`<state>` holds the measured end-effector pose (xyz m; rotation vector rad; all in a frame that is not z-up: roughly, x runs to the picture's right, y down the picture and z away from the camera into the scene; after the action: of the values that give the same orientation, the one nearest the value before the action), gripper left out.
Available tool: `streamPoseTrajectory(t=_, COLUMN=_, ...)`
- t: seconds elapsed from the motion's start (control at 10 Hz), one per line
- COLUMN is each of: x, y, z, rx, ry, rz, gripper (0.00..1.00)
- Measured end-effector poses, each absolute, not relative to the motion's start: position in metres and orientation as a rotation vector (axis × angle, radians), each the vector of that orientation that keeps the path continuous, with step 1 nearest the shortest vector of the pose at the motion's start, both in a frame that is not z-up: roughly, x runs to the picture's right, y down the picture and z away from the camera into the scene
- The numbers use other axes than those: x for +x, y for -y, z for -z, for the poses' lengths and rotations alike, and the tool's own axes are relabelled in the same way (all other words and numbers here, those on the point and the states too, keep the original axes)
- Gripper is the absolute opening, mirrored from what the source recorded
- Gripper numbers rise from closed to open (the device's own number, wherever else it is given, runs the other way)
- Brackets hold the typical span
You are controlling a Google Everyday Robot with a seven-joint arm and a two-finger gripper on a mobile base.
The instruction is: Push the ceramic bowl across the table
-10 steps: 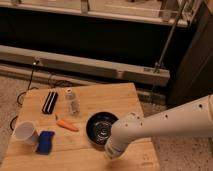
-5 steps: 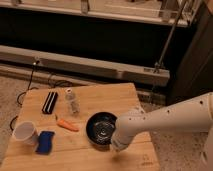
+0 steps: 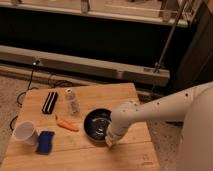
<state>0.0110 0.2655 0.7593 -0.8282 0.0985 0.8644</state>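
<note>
**tool set low at the bowl's near right rim**

at the far left of the small light wooden plank-grain worktop (image 3: 75,159) stands a white paper cup (image 3: 25,132). a blue rectangular pad (image 3: 45,141) lies just beside it, toward the front edge. behind these, a flat black rectangular bar (image 3: 49,101) lies near the back left corner. next come a small orange carrot-like piece (image 3: 66,125) and, behind it, a small clear upright bottle (image 3: 73,102).

right of centre sits the round, shallow, glossy black ceramic bowl (image 3: 97,124), flat on the worktop, near the orange piece but apart from it. the tool (image 3: 110,141) hangs low at the bowl's near right rim, at the end of a white arm (image 3: 155,109) that reaches in from the right. the tool is together; whether it touches the rim or is just beside it cannot be told.

the low position against the side, rather than over the bowl, suits a shove and not a lift. from this side a push would probably send the bowl leftward or back, toward the orange piece and the bottle, which it could knock.
</note>
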Motion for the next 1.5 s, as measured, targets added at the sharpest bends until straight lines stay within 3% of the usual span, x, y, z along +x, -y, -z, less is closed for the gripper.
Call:
streamPoseTrajectory(t=0.7, x=-0.024, y=-0.207, z=-0.788, rx=-0.768, ry=-0.045, rz=-0.802, gripper=0.06)
streamPoseTrajectory(t=1.5, x=-0.030, y=-0.185, z=-0.804, rx=-0.740, ry=-0.043, rz=-0.804, gripper=0.06)
